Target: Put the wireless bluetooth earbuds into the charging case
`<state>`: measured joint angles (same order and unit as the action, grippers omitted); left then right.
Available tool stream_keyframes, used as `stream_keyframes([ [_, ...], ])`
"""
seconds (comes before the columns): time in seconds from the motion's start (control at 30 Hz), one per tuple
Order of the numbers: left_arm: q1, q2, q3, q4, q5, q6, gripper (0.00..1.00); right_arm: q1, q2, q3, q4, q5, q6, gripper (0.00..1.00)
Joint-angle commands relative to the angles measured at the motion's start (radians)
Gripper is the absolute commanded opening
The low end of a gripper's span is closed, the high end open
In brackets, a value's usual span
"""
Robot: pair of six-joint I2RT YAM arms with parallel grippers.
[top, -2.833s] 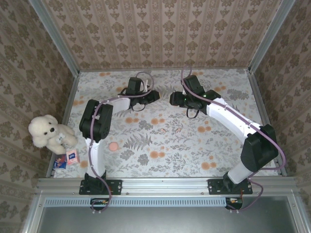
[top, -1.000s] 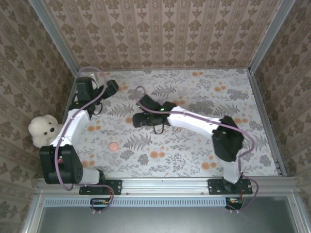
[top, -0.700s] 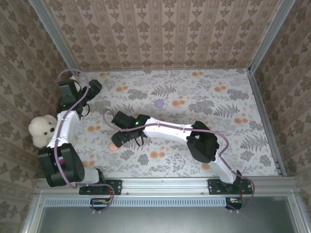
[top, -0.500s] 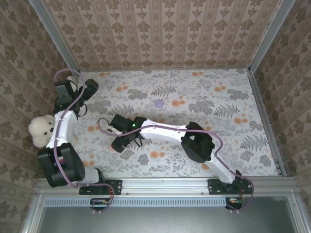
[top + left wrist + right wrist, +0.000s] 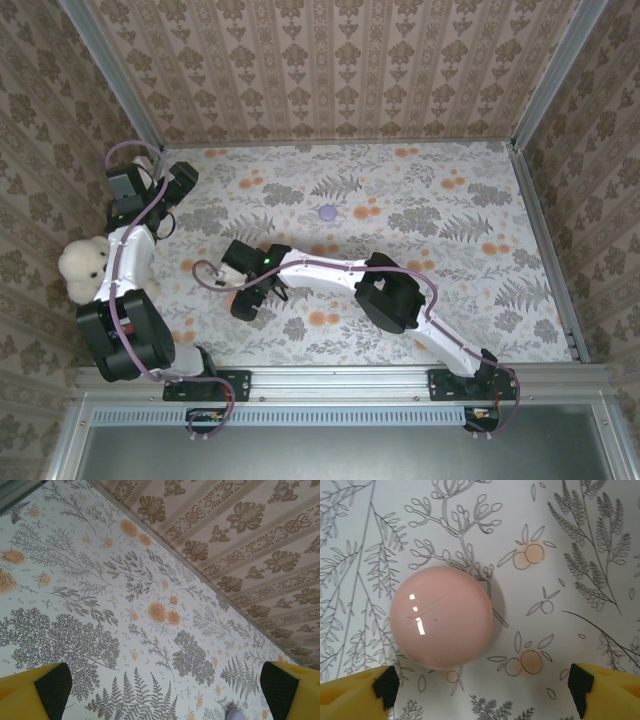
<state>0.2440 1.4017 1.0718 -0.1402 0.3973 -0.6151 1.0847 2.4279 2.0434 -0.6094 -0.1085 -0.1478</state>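
- Jaws of the right gripper (image 5: pixel 481 690) stand wide apart and hold nothing. Its yellow fingertips (image 5: pixel 357 694) sit in the two lower corners of the right wrist view.
- Pink case (image 5: pixel 441 618): a glossy round dome lying on the floral table (image 5: pixel 580 540), left of centre in the right wrist view. It sits above the line between the fingertips and touches neither.
- Right gripper (image 5: pixel 248 300) in the top view: low and left of centre, with its arm stretched across the table from the lower right. The case beneath it is largely hidden.
- Left gripper (image 5: pixel 162 695): jaws fully apart and empty, with a dark-padded yellow finger in each lower corner of the left wrist view.
- Left gripper (image 5: pixel 180 175) in the top view: upper left, near the table's far left corner and well apart from the right gripper.
- Lavender item (image 5: pixel 327 212): small and round, on the table near the centre of the top view, well apart from both grippers. Its pale top shows at the bottom edge of the left wrist view (image 5: pixel 235 714). It is too small to tell what it is.
- Teddy bear (image 5: pixel 85 268): white, at the left edge of the top view, beside the table's rail.
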Motion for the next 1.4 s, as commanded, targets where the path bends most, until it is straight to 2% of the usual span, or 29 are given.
stream_keyframes([
  [0.0,0.008,0.010,0.032,-0.007,0.018,-0.014,1.00,0.007,0.043,0.050,0.002,-0.064,-0.020,0.91],
  [0.27,0.008,0.023,0.031,-0.004,0.023,-0.014,1.00,0.008,0.097,0.105,-0.004,-0.103,-0.008,0.90],
  [0.6,0.008,0.028,0.023,0.010,0.029,-0.025,1.00,0.012,0.131,0.129,-0.001,-0.056,-0.013,0.84],
  [0.97,0.009,0.034,0.023,0.019,0.032,-0.034,1.00,0.055,0.114,0.084,0.057,0.041,-0.018,0.66],
  [1.2,0.008,0.037,0.021,0.025,0.042,-0.038,1.00,0.057,0.067,0.038,0.050,0.110,0.018,0.46],
  [1.37,0.003,0.046,0.022,0.032,0.067,-0.038,1.00,0.051,-0.020,-0.080,0.067,0.161,0.079,0.42],
])
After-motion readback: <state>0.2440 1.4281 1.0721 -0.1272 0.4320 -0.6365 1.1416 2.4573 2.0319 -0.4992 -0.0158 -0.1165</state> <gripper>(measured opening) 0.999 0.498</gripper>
